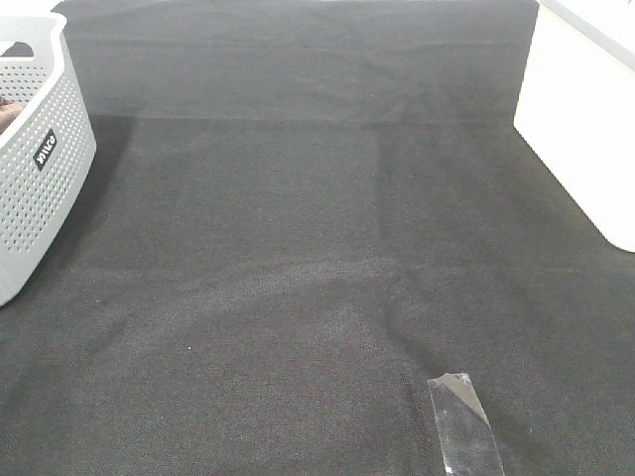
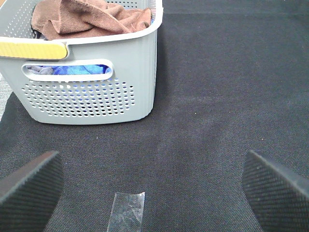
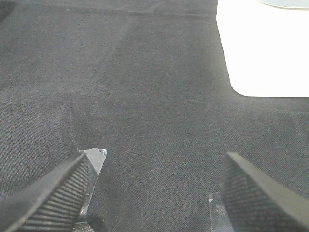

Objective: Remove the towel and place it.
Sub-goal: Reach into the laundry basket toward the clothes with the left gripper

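Towel (image 2: pixel 91 19): lay crumpled on top of the load in the grey basket (image 2: pixel 96 92), heaped above the rim; probably the first thing within reach, not yet removed.
Basket place: stood at the upper left edge of the high view, mostly cut off.
Left gripper (image 2: pixel 154 187): spread wide and empty, faced the basket across the black cloth (image 1: pixel 298 248); looked ready to reach in.
Right gripper (image 3: pixel 154 193): spread wide too, nothing grasped, low over the cloth.
Tape strip (image 1: pixel 464 421): clear, lower right of centre in the high view; possibly a placement mark.
Writing: dark tag (image 1: pixel 47 150) with white letters on the basket wall, not surely readable.
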Tool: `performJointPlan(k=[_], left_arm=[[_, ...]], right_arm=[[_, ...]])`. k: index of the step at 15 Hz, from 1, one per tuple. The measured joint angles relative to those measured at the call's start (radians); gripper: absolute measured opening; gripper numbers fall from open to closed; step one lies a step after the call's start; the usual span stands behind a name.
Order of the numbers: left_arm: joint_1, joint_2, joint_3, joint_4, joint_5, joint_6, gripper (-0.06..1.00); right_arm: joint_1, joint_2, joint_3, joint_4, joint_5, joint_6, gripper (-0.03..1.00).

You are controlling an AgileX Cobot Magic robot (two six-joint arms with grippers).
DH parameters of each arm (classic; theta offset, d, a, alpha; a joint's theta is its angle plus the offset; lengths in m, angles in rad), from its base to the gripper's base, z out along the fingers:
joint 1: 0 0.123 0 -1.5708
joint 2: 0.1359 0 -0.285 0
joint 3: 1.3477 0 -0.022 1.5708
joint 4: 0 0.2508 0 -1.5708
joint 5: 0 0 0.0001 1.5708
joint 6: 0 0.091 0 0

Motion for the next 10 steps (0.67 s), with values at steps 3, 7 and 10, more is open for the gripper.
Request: performJointPlan(k=[3, 7, 10], left_arm=[[0.000, 0.000, 0.000, 0.000, 0.000, 0.000, 0.95], [0.000, 0.000, 0.000, 0.000, 0.000, 0.000, 0.95], [0.000, 0.000, 0.000, 0.000, 0.000, 0.000, 0.95]], right_arm=[[0.000, 0.000, 0.000, 0.000, 0.000, 0.000, 0.72], [0.000, 0.000, 0.000, 0.000, 0.000, 0.000, 0.72], [0.000, 0.000, 0.000, 0.000, 0.000, 0.000, 0.72]])
